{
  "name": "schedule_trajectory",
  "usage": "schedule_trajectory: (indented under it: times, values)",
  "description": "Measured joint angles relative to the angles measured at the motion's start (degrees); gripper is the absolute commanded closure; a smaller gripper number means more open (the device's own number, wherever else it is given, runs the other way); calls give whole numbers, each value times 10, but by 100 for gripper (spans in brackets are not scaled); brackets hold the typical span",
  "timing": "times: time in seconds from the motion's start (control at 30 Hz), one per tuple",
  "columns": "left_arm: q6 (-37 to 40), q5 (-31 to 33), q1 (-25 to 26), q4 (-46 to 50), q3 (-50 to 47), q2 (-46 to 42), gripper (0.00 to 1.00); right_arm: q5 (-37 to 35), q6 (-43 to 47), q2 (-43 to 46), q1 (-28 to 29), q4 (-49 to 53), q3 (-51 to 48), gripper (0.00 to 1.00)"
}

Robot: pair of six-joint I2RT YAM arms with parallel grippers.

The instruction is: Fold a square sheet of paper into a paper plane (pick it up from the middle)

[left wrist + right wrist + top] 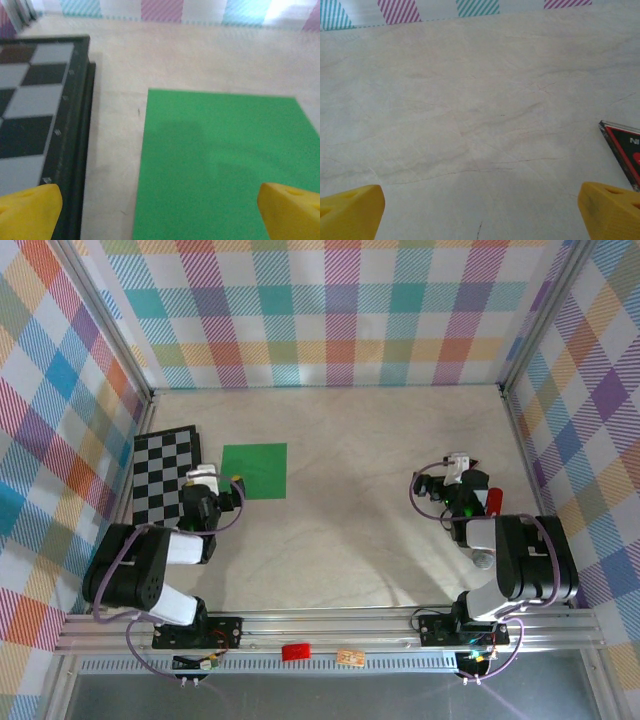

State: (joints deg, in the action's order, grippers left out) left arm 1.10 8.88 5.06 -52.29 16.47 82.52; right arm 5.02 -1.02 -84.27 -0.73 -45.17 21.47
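Pale marbled table (350, 550). We see left gripper (160, 212) spread wide, square sheet of paper (220, 150) just ahead, chessboard (35, 110) at its left; right gripper (480, 212) spread too, red-black triangle (626, 150), maybe a card, rightward.

Read a white "NI" on the red-and-black triangle (626, 150), close to its top edge; no more of the lettering made out, cut off at the view's edge. Noted small pale marks down the right rim of the chessboard (65, 145), too blurred to read. Nearer than the chessboard and to its right, on the rail (330, 625): red tag (296, 650) and tan card (350, 658), nothing legible.
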Motion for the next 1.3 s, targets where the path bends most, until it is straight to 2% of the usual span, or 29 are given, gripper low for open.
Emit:
schedule_trajectory:
  times: [0.1,0.27,0.4,0.5,0.6,0.7,0.87,1.07,1.3]
  values:
    - [-5,9,0,42,8,-73,0,-4,-9,72,0,67,6,1]
    - [-60,32,0,172,63,-173,0,3,-78,191,0,248,73,1]
    - [-118,19,-1,286,132,-201,0,65,-143,261,0,361,114,1]
    - [-148,-39,-1,346,178,-195,0,133,-183,287,0,414,115,2]
    - [-171,-108,-1,395,225,-152,0,187,-218,289,0,466,115,1]
    - [-188,-183,-1,437,284,-72,1,223,-243,292,0,503,115,1]
    - [-202,-267,-1,491,356,47,2,227,-261,310,0,556,115,1]
    - [-213,-308,-1,543,422,144,1,236,-278,339,0,564,115,1]
    - [-212,-315,1,588,500,249,0,260,-299,310,0,533,114,1]
